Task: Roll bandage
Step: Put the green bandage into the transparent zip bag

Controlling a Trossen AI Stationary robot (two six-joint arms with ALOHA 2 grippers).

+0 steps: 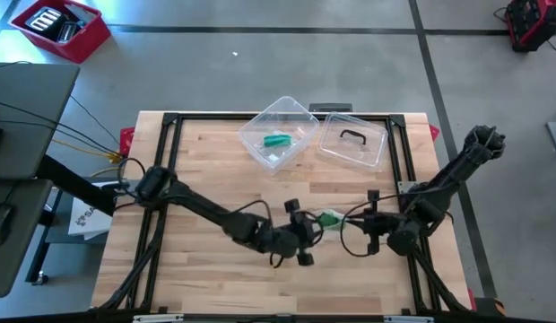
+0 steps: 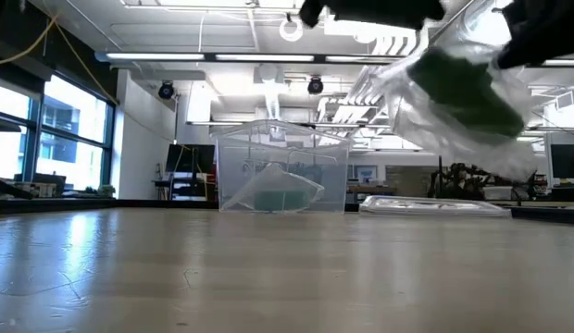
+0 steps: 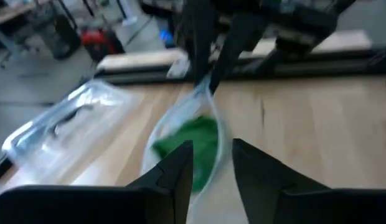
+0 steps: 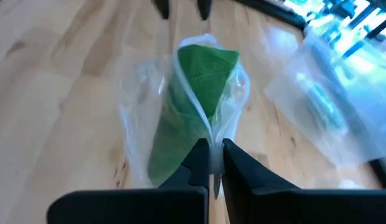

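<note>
Wooden table: bagged green bandage is pinched by right fingers; left fingers, stretched out opposite, are parted just short of it.

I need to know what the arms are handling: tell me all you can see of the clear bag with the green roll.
The clear plastic bag is crinkled and thin, with a green bandage roll inside. It hangs above the wooden table, pinched at its edge by the shut right gripper. The left gripper sits open at its other end.

Left claw fingers parted just short of bagged green bandage, right claw pinching bag.
</note>
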